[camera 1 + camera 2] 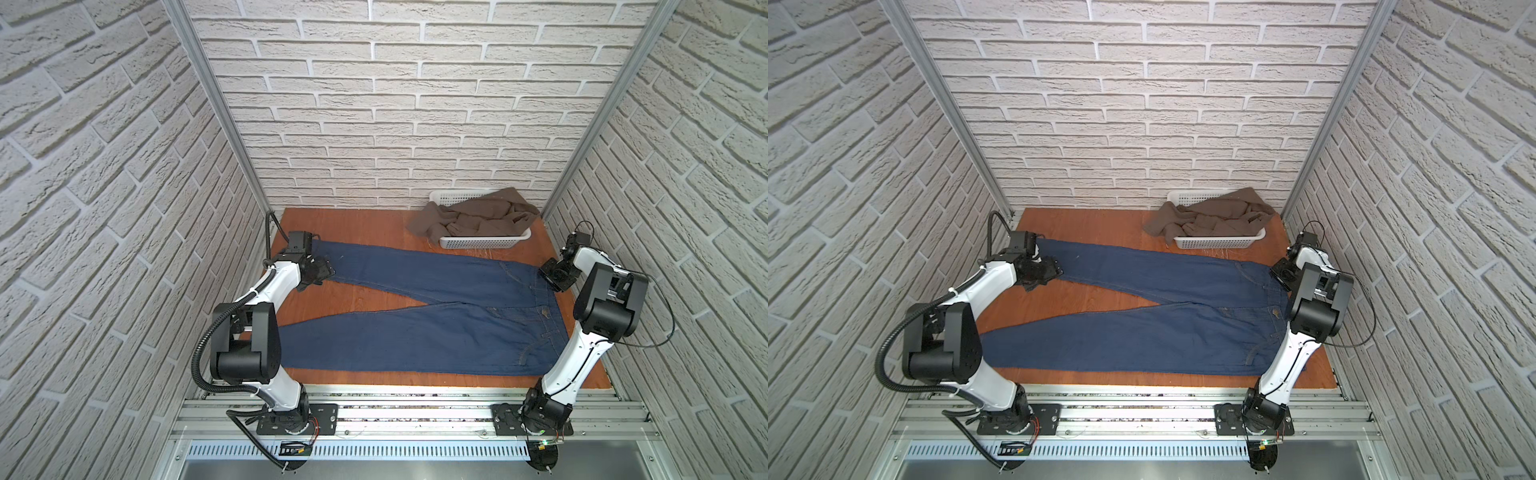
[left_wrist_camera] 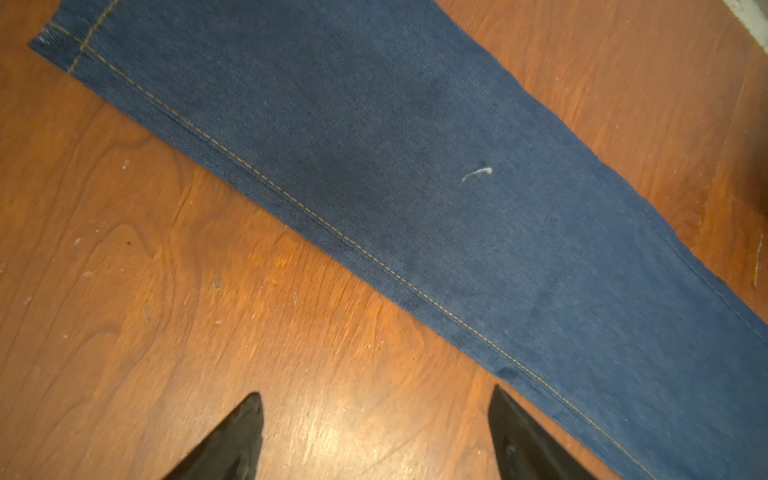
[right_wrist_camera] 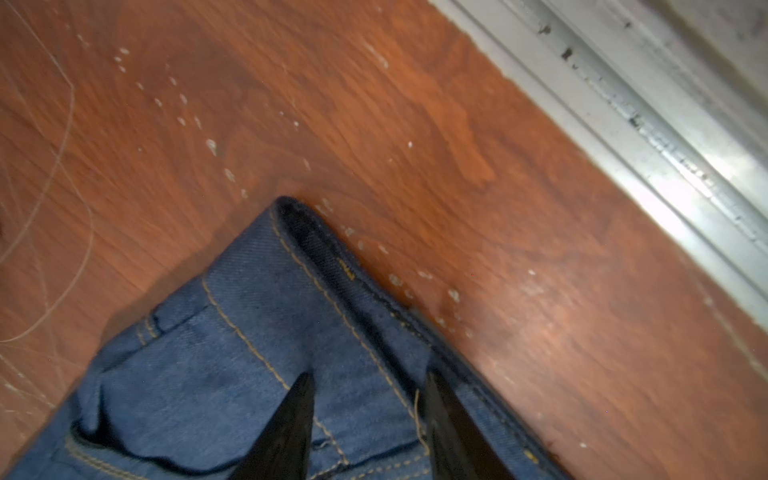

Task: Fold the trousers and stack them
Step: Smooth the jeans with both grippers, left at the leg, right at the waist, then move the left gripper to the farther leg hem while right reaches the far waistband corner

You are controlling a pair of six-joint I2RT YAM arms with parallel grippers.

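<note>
At the trousers' waistband [image 3: 266, 299], right pincer [image 3: 369, 376] stands half-open.

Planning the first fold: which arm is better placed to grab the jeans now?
Right. The right gripper sits over the waistband corner of the trousers, denim between its fingertips. The left gripper hangs open over bare table beside the far leg.

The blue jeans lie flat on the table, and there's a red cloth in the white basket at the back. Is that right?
Not quite. The cloth in the basket is brown, not red; both top views show it. The rest holds: the jeans lie flat on the table.
</note>
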